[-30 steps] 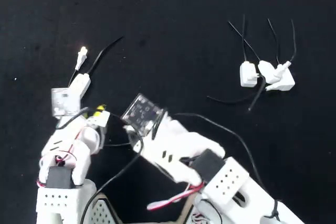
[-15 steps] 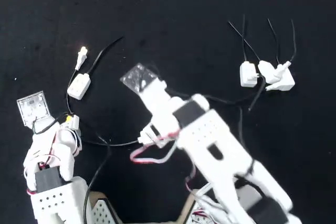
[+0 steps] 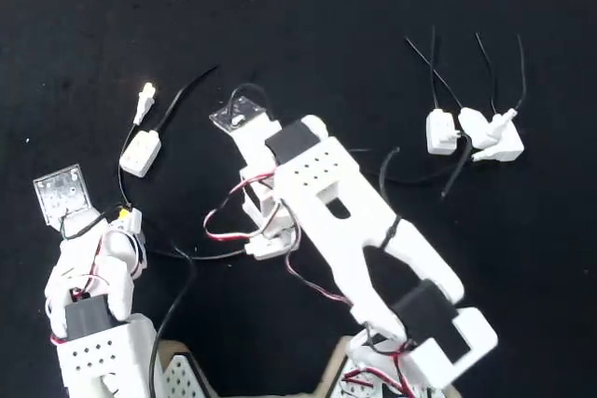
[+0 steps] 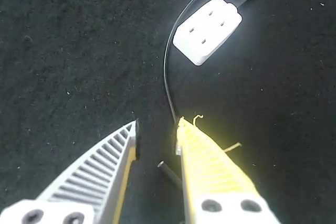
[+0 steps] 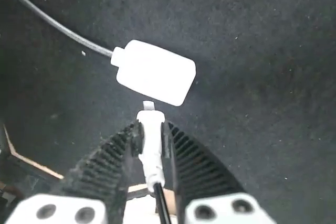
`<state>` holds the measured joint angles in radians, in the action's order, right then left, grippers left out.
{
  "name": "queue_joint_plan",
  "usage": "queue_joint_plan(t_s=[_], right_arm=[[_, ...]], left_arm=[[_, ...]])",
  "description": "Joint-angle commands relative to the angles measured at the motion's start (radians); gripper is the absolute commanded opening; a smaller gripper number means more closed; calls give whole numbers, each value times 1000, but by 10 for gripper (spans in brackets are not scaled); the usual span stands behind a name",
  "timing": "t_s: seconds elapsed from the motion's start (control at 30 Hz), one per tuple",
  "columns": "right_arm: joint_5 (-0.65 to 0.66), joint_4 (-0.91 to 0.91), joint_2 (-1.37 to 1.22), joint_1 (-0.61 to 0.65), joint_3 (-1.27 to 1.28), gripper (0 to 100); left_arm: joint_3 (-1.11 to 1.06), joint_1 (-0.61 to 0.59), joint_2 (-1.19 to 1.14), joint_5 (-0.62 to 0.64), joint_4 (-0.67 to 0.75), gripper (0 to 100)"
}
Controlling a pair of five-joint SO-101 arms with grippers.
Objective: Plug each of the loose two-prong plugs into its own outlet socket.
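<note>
Plug [image 5: 149, 127] between right fingers [image 5: 107, 157], outside socket [image 5: 156, 79]

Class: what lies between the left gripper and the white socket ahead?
Left wrist view: a thin black cable on bare black table, between left gripper and socket.

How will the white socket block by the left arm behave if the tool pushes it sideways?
The socket block lies flat, slots up, on the black table, so it would likely slide rather than tip. It looks like small plastic, probably light. Its thin cord curves loosely, so it is probably floppy and would trail along.
</note>
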<state>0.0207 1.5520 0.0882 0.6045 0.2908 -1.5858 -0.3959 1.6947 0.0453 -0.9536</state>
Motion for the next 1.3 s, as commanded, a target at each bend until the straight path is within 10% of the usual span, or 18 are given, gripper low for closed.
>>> queue_joint_plan(t_s=[0.0, 1.27], right_arm=[[-29, 9, -15, -35, -79, 11], [20, -68, -128, -94, -62, 11]], left_arm=[[10, -8, 3, -11, 20, 130], [13, -18, 3, -11, 17, 130]])
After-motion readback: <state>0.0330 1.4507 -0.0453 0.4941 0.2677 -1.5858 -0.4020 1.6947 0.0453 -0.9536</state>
